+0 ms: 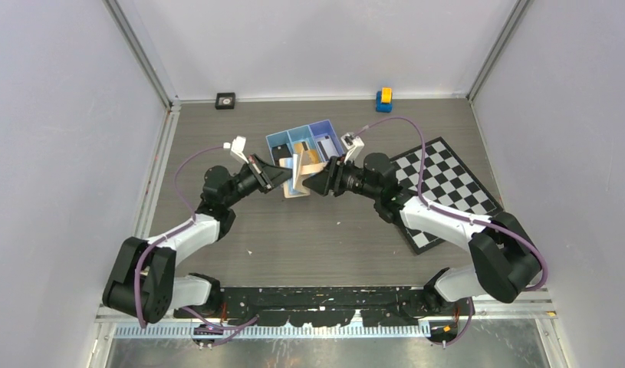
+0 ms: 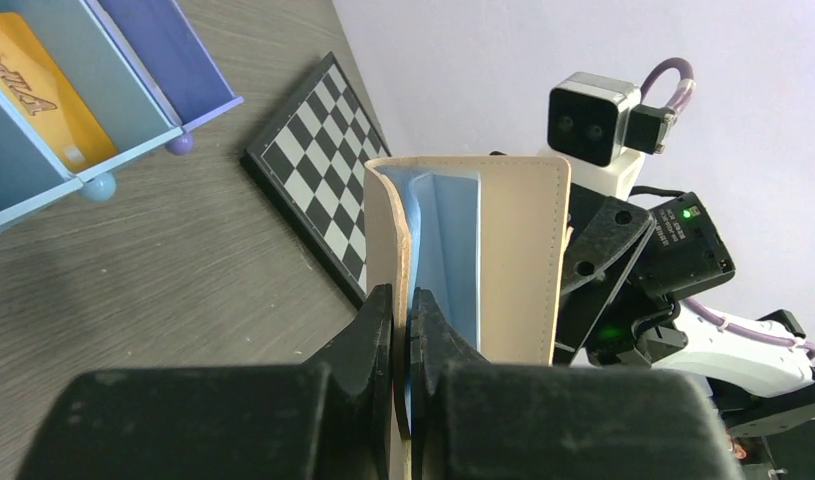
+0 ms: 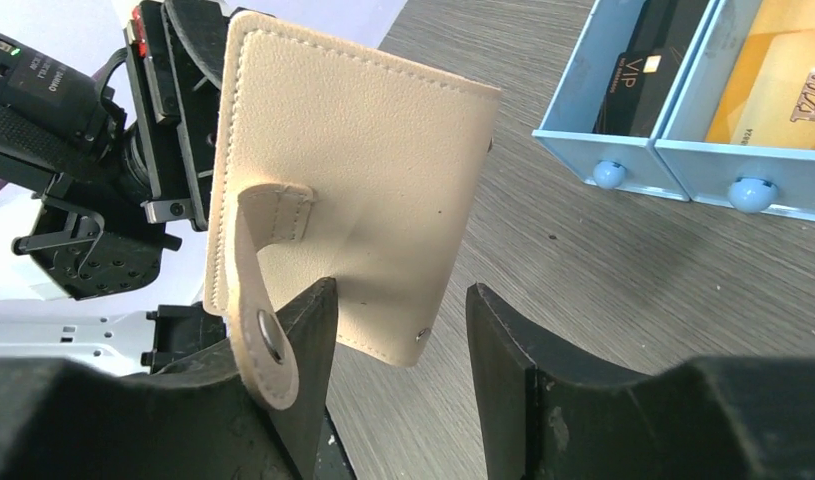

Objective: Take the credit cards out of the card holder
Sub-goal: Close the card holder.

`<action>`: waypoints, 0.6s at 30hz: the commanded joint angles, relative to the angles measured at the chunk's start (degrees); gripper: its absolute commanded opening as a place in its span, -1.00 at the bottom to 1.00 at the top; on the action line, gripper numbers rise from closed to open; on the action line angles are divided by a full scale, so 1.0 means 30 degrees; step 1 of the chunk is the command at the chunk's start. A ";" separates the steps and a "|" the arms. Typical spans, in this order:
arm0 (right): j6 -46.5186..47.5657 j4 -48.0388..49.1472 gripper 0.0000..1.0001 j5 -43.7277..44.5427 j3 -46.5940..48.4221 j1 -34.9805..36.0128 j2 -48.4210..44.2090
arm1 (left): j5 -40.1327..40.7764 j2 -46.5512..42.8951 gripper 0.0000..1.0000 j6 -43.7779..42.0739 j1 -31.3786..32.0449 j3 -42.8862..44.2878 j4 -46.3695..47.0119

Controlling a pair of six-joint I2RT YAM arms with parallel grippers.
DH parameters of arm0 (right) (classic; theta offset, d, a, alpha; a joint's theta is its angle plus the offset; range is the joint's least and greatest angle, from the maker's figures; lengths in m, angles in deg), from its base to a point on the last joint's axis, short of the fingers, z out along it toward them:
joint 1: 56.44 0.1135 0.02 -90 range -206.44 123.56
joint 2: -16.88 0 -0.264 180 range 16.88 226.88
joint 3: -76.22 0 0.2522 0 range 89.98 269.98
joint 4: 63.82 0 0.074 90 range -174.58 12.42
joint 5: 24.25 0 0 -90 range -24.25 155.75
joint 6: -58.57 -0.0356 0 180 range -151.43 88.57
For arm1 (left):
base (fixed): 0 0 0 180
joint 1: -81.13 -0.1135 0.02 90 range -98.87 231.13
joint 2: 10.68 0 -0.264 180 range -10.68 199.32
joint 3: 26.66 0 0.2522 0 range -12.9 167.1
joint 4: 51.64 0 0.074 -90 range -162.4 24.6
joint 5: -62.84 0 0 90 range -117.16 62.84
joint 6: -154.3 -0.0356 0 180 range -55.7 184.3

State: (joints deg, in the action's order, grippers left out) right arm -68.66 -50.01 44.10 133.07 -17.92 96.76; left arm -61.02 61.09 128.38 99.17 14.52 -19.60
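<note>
Left wrist view: left gripper (image 2: 401, 320) pinches one flap of the card holder (image 2: 503, 260), upright on the blue tray's (image 3: 593, 148) near side. Right gripper (image 3: 401, 300) gapes beside the other cover. Likely light, floppy leather; grip its free edge, clear of the snap tab (image 3: 268, 330)

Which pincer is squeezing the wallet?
The left pincer: it is shut on one flap of the tan card holder. The right pincer is not squeezing anything; its jaws stand apart.
</note>
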 commanded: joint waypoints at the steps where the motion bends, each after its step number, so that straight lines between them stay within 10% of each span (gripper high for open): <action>1: 0.0255 0.0153 0.16 0.0744 0.0878 0.0115 0.0002 | -0.1056 0.0566 -1.00 0.1202 0.0197 0.0763 0.3081; 6: -0.0316 0.0809 0.54 0.1947 -0.0015 0.0107 -0.0879 | -0.1518 0.1906 -1.00 0.2712 0.0197 0.0704 0.5630; 18: -0.3157 0.4467 0.76 0.1778 -0.2367 -0.1688 -0.2232 | -0.1882 0.3068 -1.00 0.4027 -0.0008 0.0611 0.7987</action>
State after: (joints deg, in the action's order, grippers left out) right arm -74.76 -44.11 47.90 127.73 -20.83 93.63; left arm -64.98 70.86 139.17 99.17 14.65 -1.66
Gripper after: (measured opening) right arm 0.866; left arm 0.042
